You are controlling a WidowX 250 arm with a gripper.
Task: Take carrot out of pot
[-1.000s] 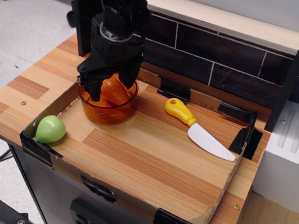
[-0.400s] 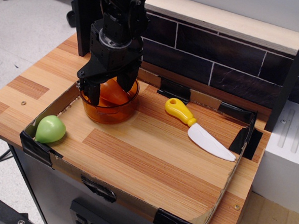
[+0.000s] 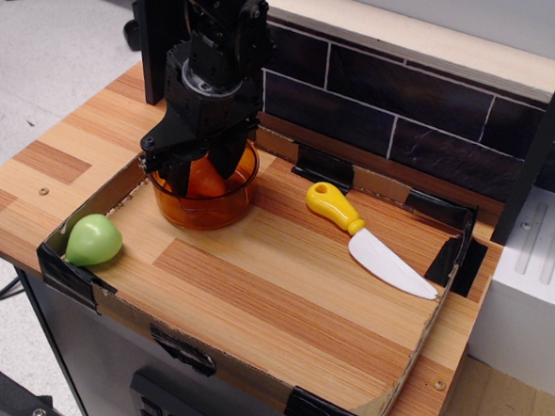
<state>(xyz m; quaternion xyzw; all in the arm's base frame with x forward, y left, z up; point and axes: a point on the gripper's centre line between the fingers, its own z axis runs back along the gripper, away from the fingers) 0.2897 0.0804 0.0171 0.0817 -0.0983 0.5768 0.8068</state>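
Note:
The amber-orange translucent pot (image 3: 223,210) stands at the back left of the wooden tray. The orange carrot (image 3: 205,179) sits inside it, its upper part showing between the black fingers. My gripper (image 3: 198,171) reaches down into the pot from above, and its two fingers are still closing around the carrot. The carrot's lower end is hidden by the pot wall and the fingers. The carrot is still within the pot's rim.
A toy knife (image 3: 370,238) with a yellow handle lies to the right of the pot. A green pear-shaped toy (image 3: 94,239) rests in the tray's front left corner. A low cardboard rim (image 3: 248,374) edges the tray. A dark tiled wall (image 3: 406,112) stands behind.
The fingers have drawn in from a wide spread toward the carrot's sides. The carrot has turned from lying tilted to more upright between them. The gripper has shifted slightly left.

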